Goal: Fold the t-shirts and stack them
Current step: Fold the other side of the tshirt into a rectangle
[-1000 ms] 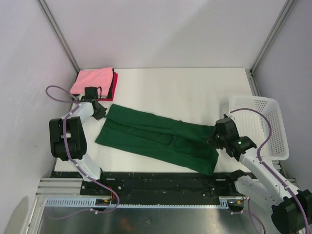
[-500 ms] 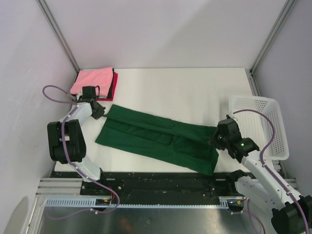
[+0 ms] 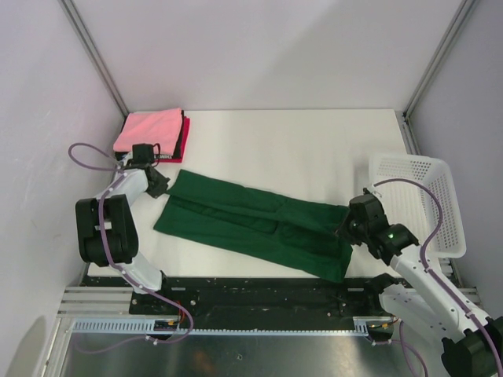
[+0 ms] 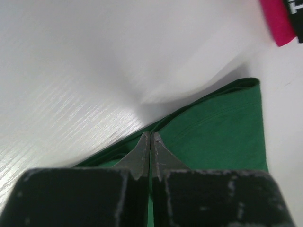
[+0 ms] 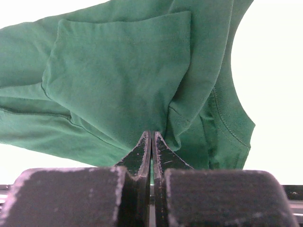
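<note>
over the last second very little has shifted. the right arm has eased a touch toward the near edge and the left wrist has crept slightly toward the near edge. the green shirt (image 3: 251, 224) lies where it was, a long narrow band slanting across the worktop (image 3: 314, 149) from near the folded stack (image 3: 153, 129) down toward the basket (image 3: 440, 196). it may sit a shade straighter now. my reading is that the lengthwise fold is still being made and the two arms are drawing the upper layer toward the near edge, with the crosswise fold and the stacking not yet done.

the overhead view gives the whole layout but cannot show how the fingers stand. the left wrist view does: the left fingers (image 4: 142, 153) are pressed together right on the shirt's folded edge, which looks nipped between them and raised, with shadow under it. that view also catches the red layer (image 4: 277, 21) of the stack, with a sliver of black beside it, well apart from the tips.

the right wrist view shows the right fingers (image 5: 142, 149) together too, with cloth puckering at their tips, so they are clamped on the shirt. it also shows a folded-over flap and a curved stitched edge at the right, hidden from above by the arm.
</note>
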### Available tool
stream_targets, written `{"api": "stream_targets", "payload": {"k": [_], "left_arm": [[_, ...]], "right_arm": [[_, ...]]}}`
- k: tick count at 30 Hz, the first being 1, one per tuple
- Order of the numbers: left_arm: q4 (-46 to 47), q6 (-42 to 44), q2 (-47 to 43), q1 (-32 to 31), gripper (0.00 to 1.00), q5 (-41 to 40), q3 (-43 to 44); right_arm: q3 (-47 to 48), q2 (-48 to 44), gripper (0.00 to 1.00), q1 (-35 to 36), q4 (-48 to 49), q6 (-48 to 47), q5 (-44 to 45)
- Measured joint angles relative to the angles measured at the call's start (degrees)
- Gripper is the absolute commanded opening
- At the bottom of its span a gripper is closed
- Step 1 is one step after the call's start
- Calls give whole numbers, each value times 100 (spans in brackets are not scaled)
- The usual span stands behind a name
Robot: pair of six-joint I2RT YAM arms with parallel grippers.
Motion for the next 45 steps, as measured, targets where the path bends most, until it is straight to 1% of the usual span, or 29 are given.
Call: {"api": "stream_targets", "payload": {"k": [9, 12, 13, 14, 15, 16, 17, 18, 19, 20, 21, 22, 24, 26, 28, 31, 34, 36, 39, 45], "left_arm": [[-22, -48, 2, 26, 0, -22, -232], [-17, -52, 7, 28, 0, -15, -236], [-17, -52, 11, 28, 0, -15, -236], [-17, -50, 13, 31, 0, -15, -236], [-17, -50, 13, 33, 3, -13, -236], [-17, -46, 13, 33, 9, -11, -236], [-17, -42, 13, 35, 19, 2, -236], [-17, -24, 13, 39, 33, 13, -236], [-17, 4, 13, 42, 45, 20, -236], [-15, 59, 11, 44, 54, 24, -236], [-15, 46, 2, 44, 59, 22, -236], [-20, 107, -17, 44, 62, 26, -234], [-35, 212, -142, 2, 64, 24, -223], [-72, 323, -317, -83, 63, 2, -155], [-81, 481, -520, -341, 60, -9, 7], [33, 758, -678, -1060, 56, 136, 367], [232, 990, -601, -1891, 56, 564, 667], [389, 1128, -400, -2472, 55, 946, 839], [588, 1259, 31, -3084, 54, 1484, 994], [769, 1425, 1128, -4076, 53, 2238, 1467]], "right_arm": [[-551, 48, 0, 114, 122, 199, -55], [-608, 81, 0, 116, 140, 251, -68], [-608, 85, 2, 125, 149, 258, -70], [-610, 85, 7, 125, 170, 260, -70], [-608, 85, 16, 125, 181, 260, -70], [-608, 85, 25, 125, 190, 262, -81], [-608, 85, 34, 125, 199, 275, -98], [-608, 83, 42, 127, 203, 260, -122], [-608, 74, 48, 127, 208, 203, -164], [-608, 63, 52, 129, 210, 210, -181], [-597, 46, 55, 133, 201, 168, -210], [-560, 44, 57, 138, 170, 120, -216], [-391, 68, 58, 140, 116, 42, -190], [-140, 179, 54, 133, 116, -63, -133], [81, 398, 50, 79, 210, -166, -107], [243, 931, 47, -177, 529, -302, -118], [245, 1381, 46, -452, 710, -389, -125], [245, 1604, 46, -610, 841, -431, -127], [245, 1781, 45, -752, 1001, -470, -122], [245, 2017, 43, -914, 1226, -509, -57]]}}
